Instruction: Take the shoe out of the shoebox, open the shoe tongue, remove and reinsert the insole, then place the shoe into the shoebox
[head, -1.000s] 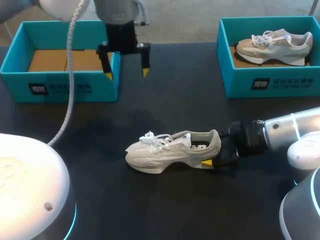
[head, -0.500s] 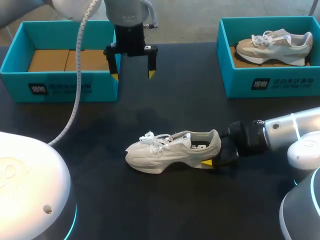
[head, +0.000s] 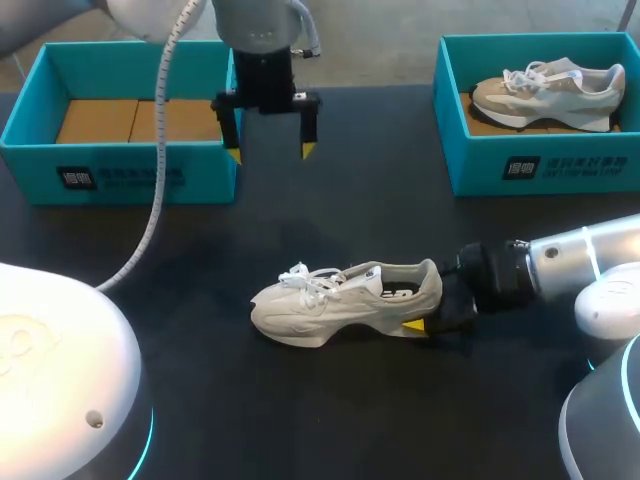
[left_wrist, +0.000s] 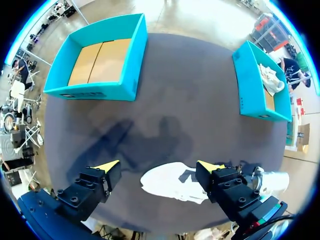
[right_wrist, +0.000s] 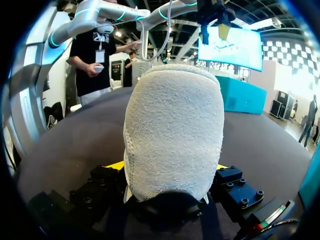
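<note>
2 fingers (right_wrist: 116, 165) of the right gripper (right_wrist: 170, 167) stand pressed against the heel of the shoe (head: 345, 300), 1 on each side, so the gripper pinches the shoe at the heel. The right arm (head: 560, 262) comes in low over the table (head: 300, 420) from the right edge, level with the shoe.

The shoe is off-white with white laces. It stands upright on its sole on the bare dark table, near the middle, outside both boxes. Its toe points toward the robot's left and its heel toward the right arm. The insole shows through the opening, dark with white lettering on it.

The left gripper (head: 270, 152) hangs above the table with its 2 fingers spread wide and nothing between them. It points straight down, on the far side of the shoe and well apart from it, just beside the near right corner of the left shoebox (head: 120, 175). In the left wrist view the shoe lies below the spread fingers.

The left shoebox is teal, sits at the far left of the table and holds only a brown cardboard liner (head: 135, 120). The right shoebox (head: 540, 160), also teal, sits at the far right and holds a second shoe (head: 548, 92) of the same kind, toe toward the left.
</note>
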